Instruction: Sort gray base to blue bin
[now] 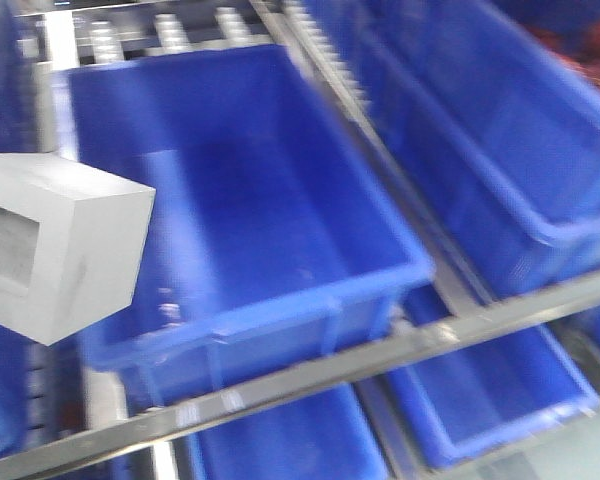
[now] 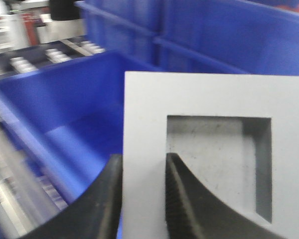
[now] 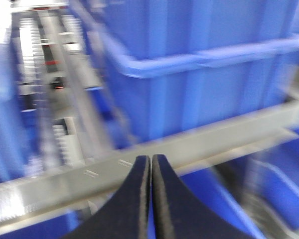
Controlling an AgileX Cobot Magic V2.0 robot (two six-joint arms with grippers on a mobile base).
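Observation:
The gray base [image 1: 65,245] hangs in the air at the left of the front view, over the left rim of the blue bin [image 1: 250,310]. In the left wrist view the gray base [image 2: 214,94] fills the right half, its square recess facing the camera. My left gripper [image 2: 143,162] is shut on its wall, one finger outside and one inside the recess. The blue bin [image 2: 65,99] lies behind and below it. My right gripper [image 3: 150,160] is shut and holds nothing, in front of a gray shelf rail [image 3: 199,142].
More blue crates [image 1: 500,130] sit to the right and on the shelf below [image 1: 480,400]. Metal rails [image 1: 400,345] and roller tracks [image 1: 160,30] frame the bins. The views are blurred by motion.

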